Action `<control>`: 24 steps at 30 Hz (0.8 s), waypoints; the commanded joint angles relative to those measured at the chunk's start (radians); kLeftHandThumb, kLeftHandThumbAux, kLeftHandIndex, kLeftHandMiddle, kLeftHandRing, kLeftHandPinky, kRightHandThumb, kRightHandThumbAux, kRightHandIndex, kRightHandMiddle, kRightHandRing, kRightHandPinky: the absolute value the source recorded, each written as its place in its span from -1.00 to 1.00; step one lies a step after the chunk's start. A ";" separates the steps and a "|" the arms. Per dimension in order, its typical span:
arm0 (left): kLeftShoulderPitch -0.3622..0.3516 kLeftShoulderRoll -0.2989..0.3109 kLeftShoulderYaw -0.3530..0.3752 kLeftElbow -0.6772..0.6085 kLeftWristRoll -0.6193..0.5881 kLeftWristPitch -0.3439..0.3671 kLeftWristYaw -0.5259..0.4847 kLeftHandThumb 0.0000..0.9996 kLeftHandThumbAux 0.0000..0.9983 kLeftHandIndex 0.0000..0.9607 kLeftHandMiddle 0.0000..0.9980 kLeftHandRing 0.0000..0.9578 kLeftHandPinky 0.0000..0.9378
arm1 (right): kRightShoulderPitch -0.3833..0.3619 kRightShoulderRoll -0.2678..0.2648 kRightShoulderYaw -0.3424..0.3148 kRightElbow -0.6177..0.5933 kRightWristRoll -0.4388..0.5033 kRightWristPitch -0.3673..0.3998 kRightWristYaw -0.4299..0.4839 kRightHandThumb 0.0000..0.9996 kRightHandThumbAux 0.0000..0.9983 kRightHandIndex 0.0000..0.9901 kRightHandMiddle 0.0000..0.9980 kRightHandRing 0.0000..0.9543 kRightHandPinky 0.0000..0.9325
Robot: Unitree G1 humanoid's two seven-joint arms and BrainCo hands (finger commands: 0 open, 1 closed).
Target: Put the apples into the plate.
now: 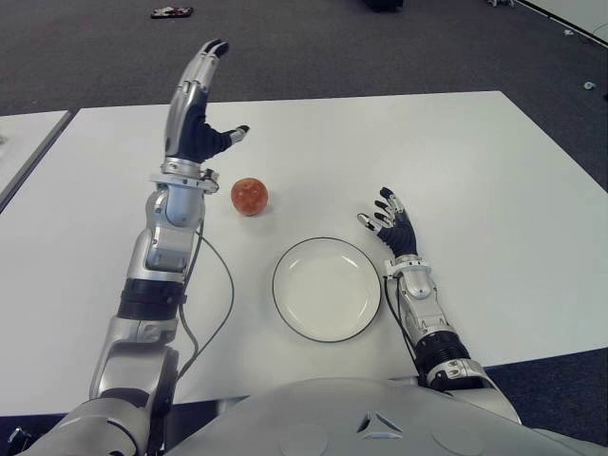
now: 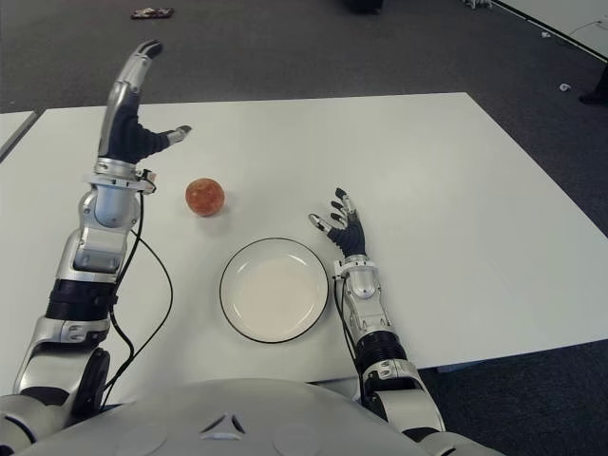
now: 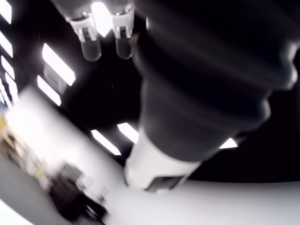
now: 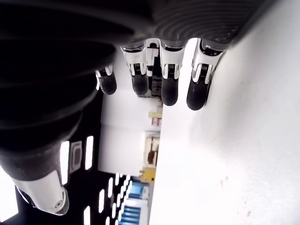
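One red-orange apple [image 1: 249,196] lies on the white table [image 1: 494,161], a little beyond the round white plate [image 1: 327,288] with a dark rim, which holds nothing. My left hand [image 1: 198,104] is raised well above the table, to the left of the apple, fingers stretched upward and thumb out, holding nothing. The right hand [image 1: 388,218] shows just right of the plate, low over the table, fingers spread and empty. In the right wrist view the fingertips [image 4: 168,91] hang apart beside the white tabletop.
A second white table edge [image 1: 24,152] shows at the far left. Dark carpet [image 1: 380,57] lies beyond the table, with a small dark object [image 1: 172,12] on it. A cable [image 1: 217,294] runs along my left forearm.
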 commanded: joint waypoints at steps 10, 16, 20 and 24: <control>-0.043 -0.013 -0.047 0.045 -0.180 0.029 -0.228 -0.99 -0.26 -1.00 -1.00 -1.00 -1.00 | 0.043 0.010 0.005 0.077 -0.007 0.063 -0.008 -0.63 0.42 -0.99 -0.81 -0.72 -0.62; -0.071 -0.022 -0.060 0.063 -0.312 0.057 -0.365 -1.00 -0.30 -1.00 -1.00 -1.00 -1.00 | 0.036 0.011 0.002 0.094 -0.005 0.059 -0.011 -0.63 0.42 -0.99 -0.79 -0.71 -0.62; -0.075 -0.025 -0.059 0.061 -0.369 0.090 -0.425 -1.00 -0.29 -1.00 -1.00 -1.00 -1.00 | 0.032 0.012 0.002 0.103 -0.008 0.058 -0.016 -0.63 0.41 -0.99 -0.79 -0.71 -0.62; -0.070 -0.035 -0.065 0.058 -0.393 0.124 -0.454 -1.00 -0.30 -1.00 -1.00 -1.00 -1.00 | 0.028 0.013 0.005 0.108 -0.012 0.062 -0.019 -0.63 0.41 -1.00 -0.80 -0.72 -0.64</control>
